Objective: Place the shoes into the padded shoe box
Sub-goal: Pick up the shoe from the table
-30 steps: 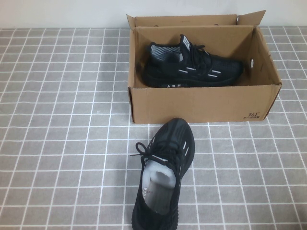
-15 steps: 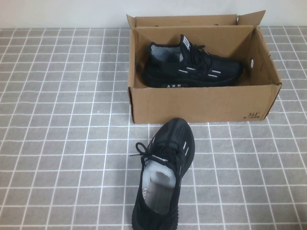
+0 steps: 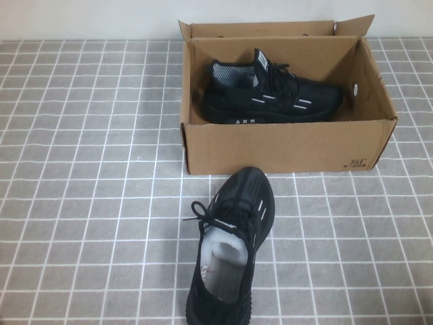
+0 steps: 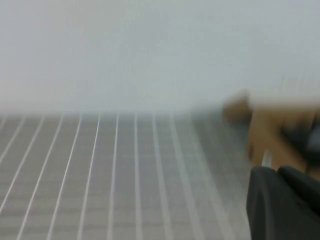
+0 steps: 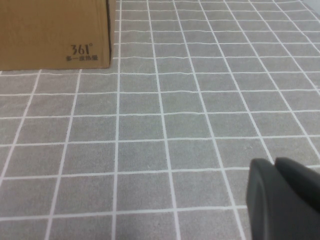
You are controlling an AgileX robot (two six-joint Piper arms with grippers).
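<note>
From your high camera, the padded shoe box [image 3: 287,145] sits open at the far middle of the grey tiled bench [image 3: 81,203], flaps up, small dark logo at its near right corner. One shoe [image 3: 270,95] lies inside it, sole down, heel toward your left, toe toward your right. The second shoe [image 3: 230,247] rests on the bench just in front of the box, toe pointing at the box's front wall, not touching it, heel at the near edge of view. Neither arm shows here. Your left wrist camera is blurred: the left pincer [image 4: 282,205] sits high over the tiles, fingers together, holding nothing, with the box vague beyond. Your right wrist camera shows the right pincer [image 5: 280,200] above bare tiles, the logo corner of the box well away; its fingers are together, holding nothing.
</note>
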